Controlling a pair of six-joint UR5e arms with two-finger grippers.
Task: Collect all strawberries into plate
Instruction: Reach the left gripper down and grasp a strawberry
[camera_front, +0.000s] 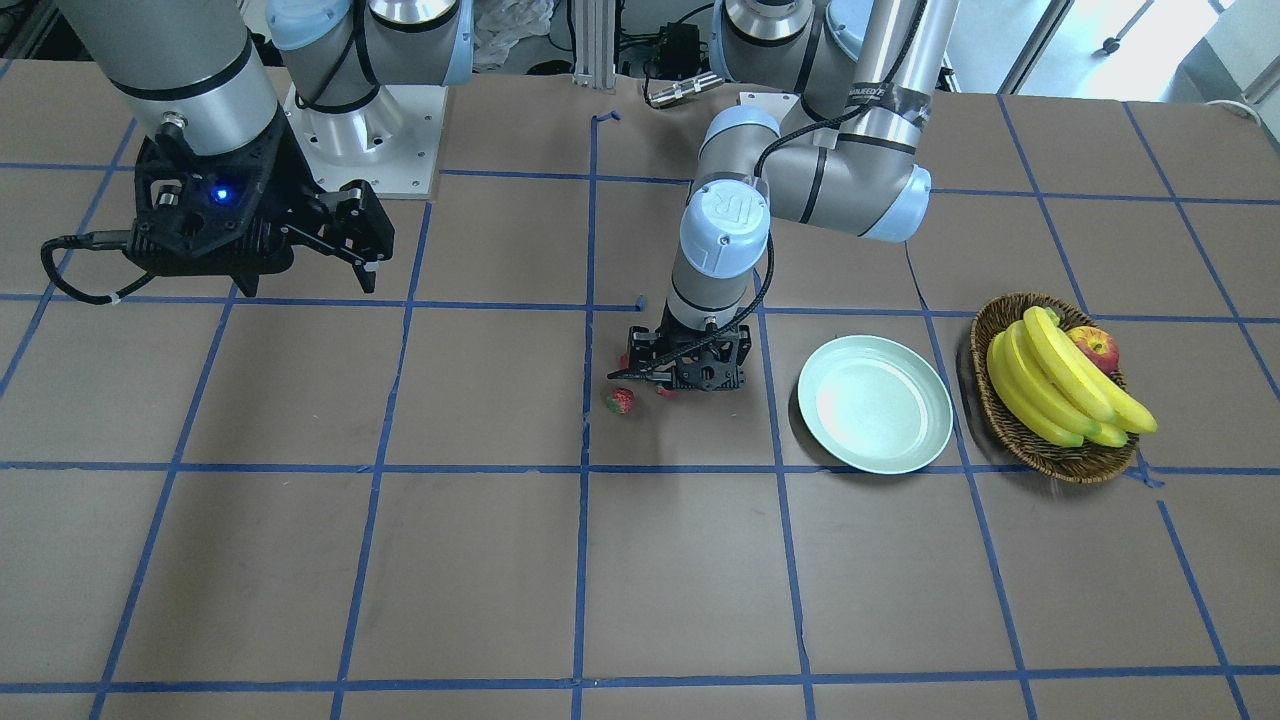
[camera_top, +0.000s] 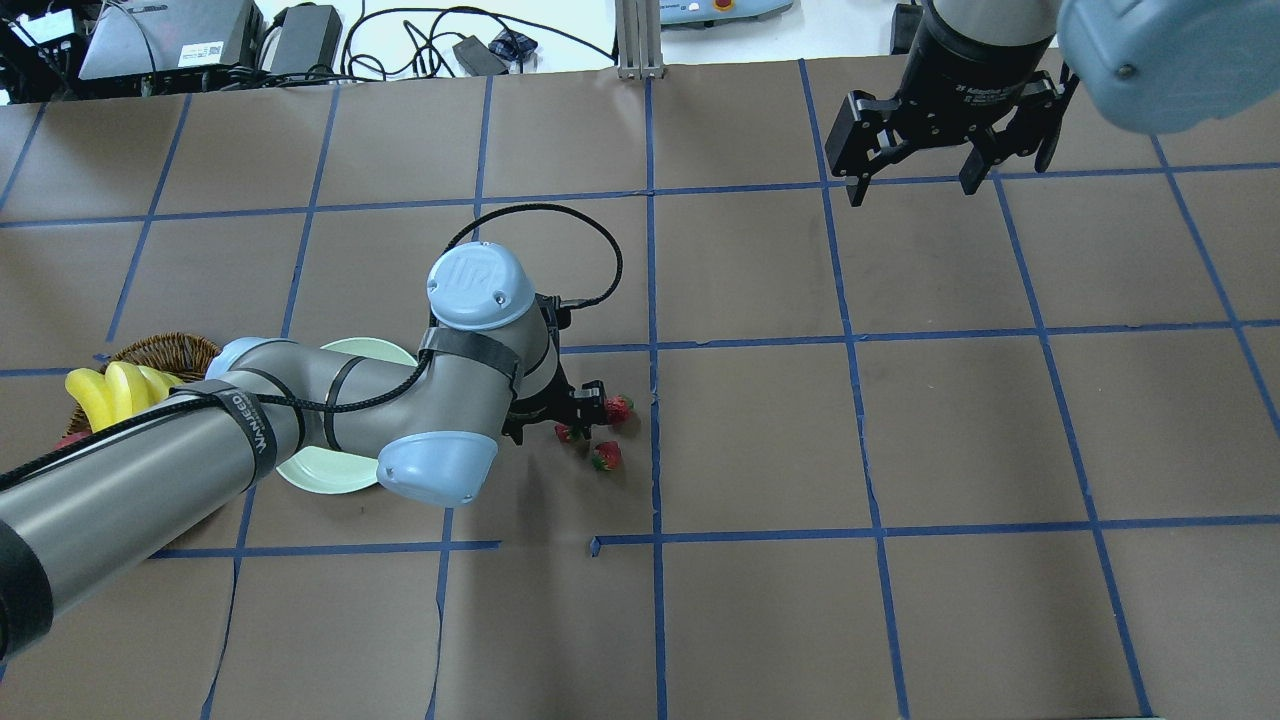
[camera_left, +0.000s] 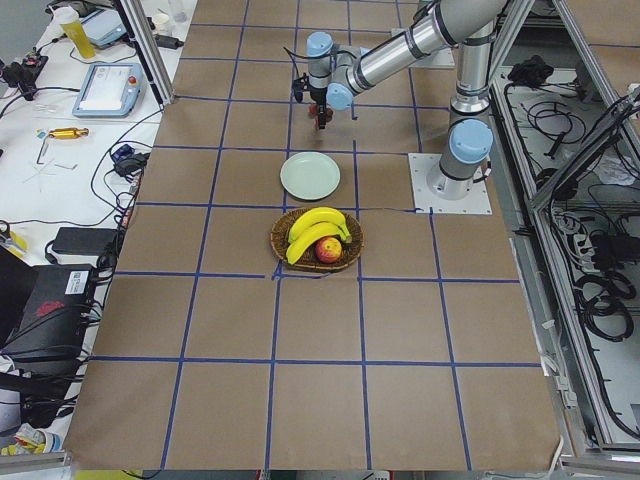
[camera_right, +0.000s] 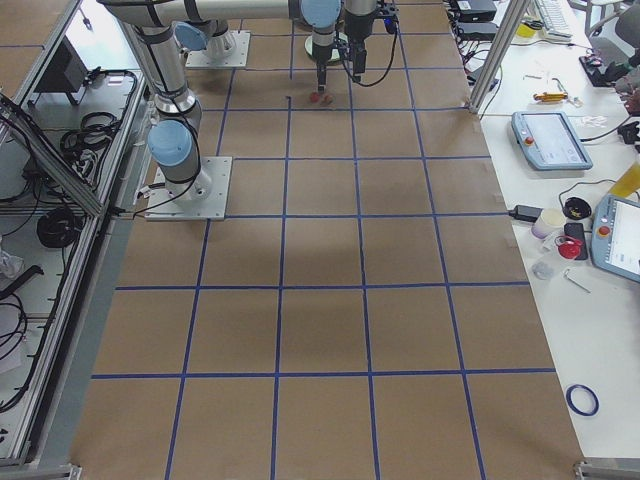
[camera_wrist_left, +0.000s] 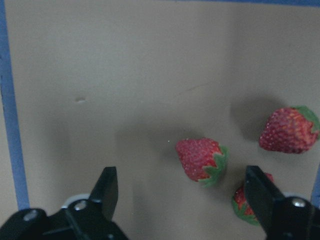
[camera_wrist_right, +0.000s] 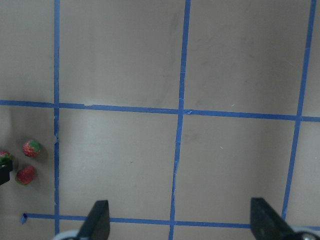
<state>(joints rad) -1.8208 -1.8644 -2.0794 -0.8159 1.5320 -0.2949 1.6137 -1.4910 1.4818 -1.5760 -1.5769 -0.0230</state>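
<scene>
Three small red strawberries lie close together on the brown table near its middle: one (camera_top: 618, 408), one (camera_top: 606, 456) and one (camera_top: 570, 432). My left gripper (camera_top: 582, 418) is open and low over them. In the left wrist view one strawberry (camera_wrist_left: 200, 159) lies between and just ahead of the open fingers, a second (camera_wrist_left: 290, 130) lies to the right, and a third (camera_wrist_left: 245, 202) is partly hidden by the right finger (camera_wrist_left: 262, 192). The mint-green plate (camera_front: 875, 403) holds nothing and sits beside the left arm. My right gripper (camera_top: 914, 190) is open and holds nothing, high and far off.
A wicker basket (camera_front: 1010, 425) with bananas (camera_front: 1060, 380) and an apple (camera_front: 1095, 348) stands just beyond the plate. Blue tape lines grid the table. The left arm's elbow (camera_top: 440, 465) overhangs part of the plate in the overhead view.
</scene>
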